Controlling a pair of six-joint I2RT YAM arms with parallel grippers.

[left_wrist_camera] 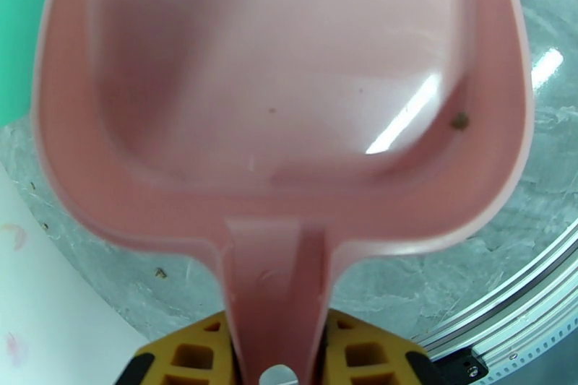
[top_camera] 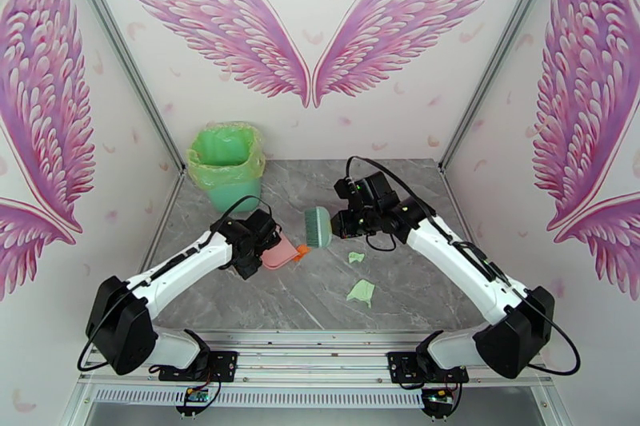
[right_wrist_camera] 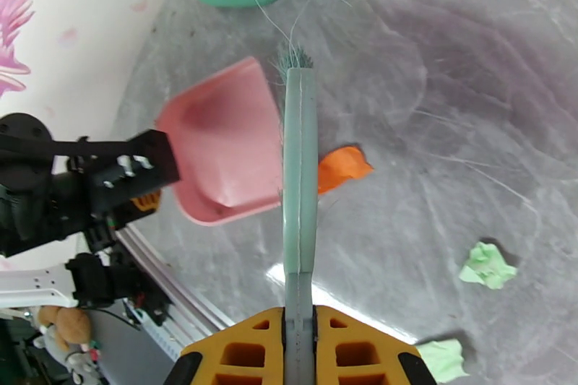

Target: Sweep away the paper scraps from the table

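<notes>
My left gripper (top_camera: 262, 250) is shut on the handle of the pink dustpan (top_camera: 280, 252), whose pan (left_wrist_camera: 289, 90) holds only a dark speck. The handle runs down between the yellow fingers (left_wrist_camera: 195, 354). My right gripper (top_camera: 346, 224) is shut on the teal hand brush (top_camera: 318, 228), which points away from the wrist (right_wrist_camera: 300, 162). Its bristles sit at the dustpan's mouth (right_wrist_camera: 224, 148). An orange paper scrap (right_wrist_camera: 343, 166) lies on the table (top_camera: 240, 300) just right of the dustpan, also visible from above (top_camera: 302, 252). Two mint green scraps (top_camera: 356, 257) (top_camera: 362, 292) lie nearer the right arm.
A green bin (top_camera: 226, 164) lined with a pale green bag stands at the table's back left corner, behind the dustpan. Silver rails (top_camera: 320, 337) edge the near side. Winged wall panels close in the left, back and right.
</notes>
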